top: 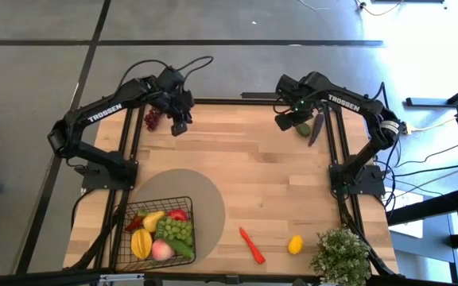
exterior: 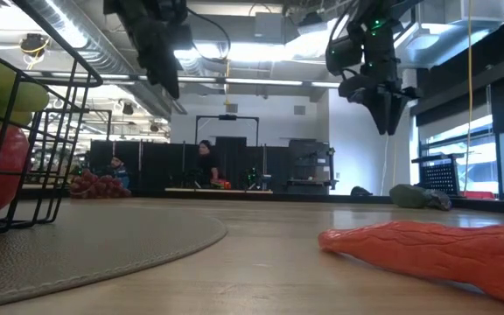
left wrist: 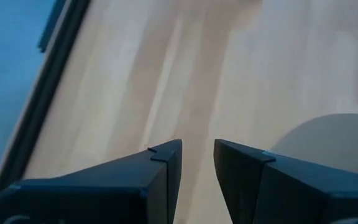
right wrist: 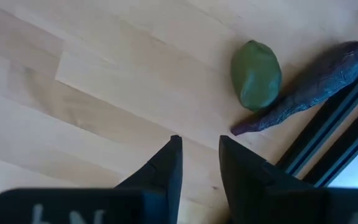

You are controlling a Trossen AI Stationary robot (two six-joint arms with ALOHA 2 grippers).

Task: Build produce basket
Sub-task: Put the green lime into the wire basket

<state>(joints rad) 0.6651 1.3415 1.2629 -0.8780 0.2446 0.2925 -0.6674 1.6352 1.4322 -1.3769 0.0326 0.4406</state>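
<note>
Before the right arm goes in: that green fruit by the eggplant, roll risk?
Probably yes: the green fruit looks rounded and smooth, so a nudge may roll it. The eggplant touching it might stop it on that side. It looks light and stiff, like a toy.

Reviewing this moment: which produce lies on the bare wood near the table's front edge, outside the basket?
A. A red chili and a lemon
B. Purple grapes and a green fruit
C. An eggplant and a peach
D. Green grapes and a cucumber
A: in the high view the red chili and the lemon lie on the bare table, to the right of the basket and beside the potted plant.
</note>
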